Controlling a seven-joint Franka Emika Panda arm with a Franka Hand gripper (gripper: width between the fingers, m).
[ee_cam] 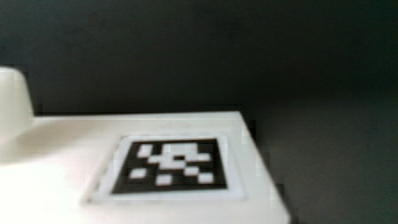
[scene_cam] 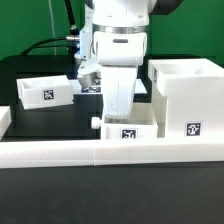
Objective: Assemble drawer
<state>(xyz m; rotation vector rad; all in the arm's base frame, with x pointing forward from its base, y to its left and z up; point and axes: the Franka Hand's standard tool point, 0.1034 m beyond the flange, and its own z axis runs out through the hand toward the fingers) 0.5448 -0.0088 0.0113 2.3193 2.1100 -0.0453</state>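
While the arm stands over the middle of the tabletop, the parts of the drawer sit in three separate places on it.

1. Toward the tabletop edge at the exterior view's left, the left tray stands upright with its top open. A black-and-white tag is on the wall facing the camera. This tray is well apart from the hand.
2. At the middle, just behind the rail, the middle tray stands upright with its tagged wall facing the camera. The hand hangs directly above it and comes down to its upper rim. The white body of the hand hides the fingers, so whether they are wide, narrow or gripping the tray cannot be told.
3. Toward the edge at the exterior view's right, the case stands upright, just beside the middle tray. It carries a tag low on its front wall.

The rail runs across the tabletop, just in front of the middle tray and the case.

The wrist view shows a flat white surface with a tag on it and dark tabletop beyond. A rounded white form near it is too blurred to identify.
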